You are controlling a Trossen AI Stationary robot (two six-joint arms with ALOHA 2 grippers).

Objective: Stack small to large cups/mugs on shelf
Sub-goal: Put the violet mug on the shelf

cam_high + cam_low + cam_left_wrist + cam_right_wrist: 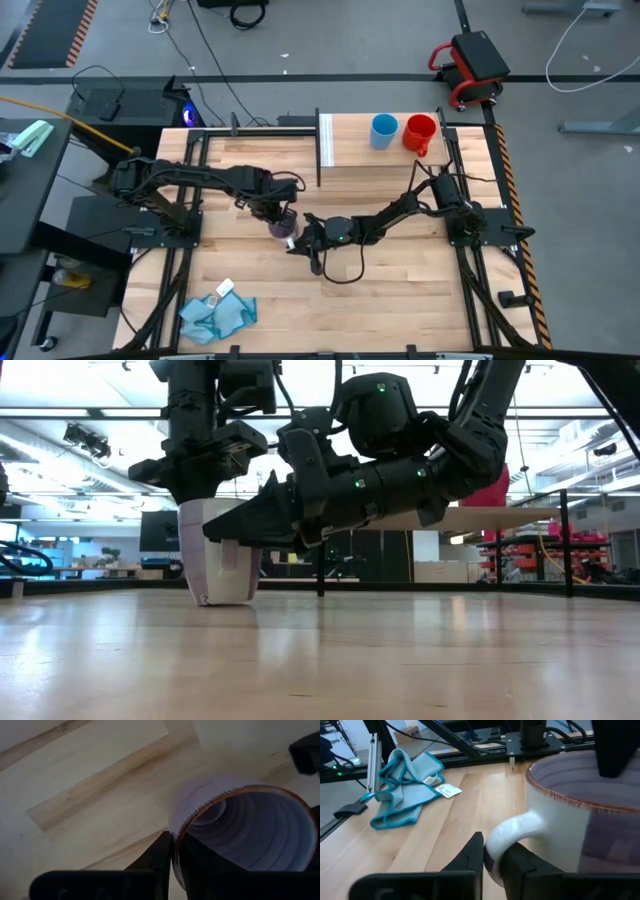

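The white-and-purple mug (283, 229) stands upright on the tabletop near the middle, with its base (222, 598) on the wood. My left gripper (278, 213) comes down on its rim and is shut on it. My right gripper (300, 240) reaches in low from the table's right and is shut on the mug's handle. The light-blue cup (384, 131) and the red mug (421, 132) stand side by side on the shelf (370, 165) at the far right, with no gripper near them. My left gripper (172, 840) pinches the mug's rim (176, 827), one finger inside the cup and one outside. It comes from above, pointing down, and the mug stands upright on the table. My right gripper (492, 847) has the mug's white handle (512, 831) between its two fingers. The fingers (240, 528) lie almost level, coming from the table's right.
A teal cloth (218, 312) with a small white tag lies near the table's near left corner. The shelf has a white panel (325, 140) at its left end and dark posts. Bare wood lies in front of the mug and to its left.
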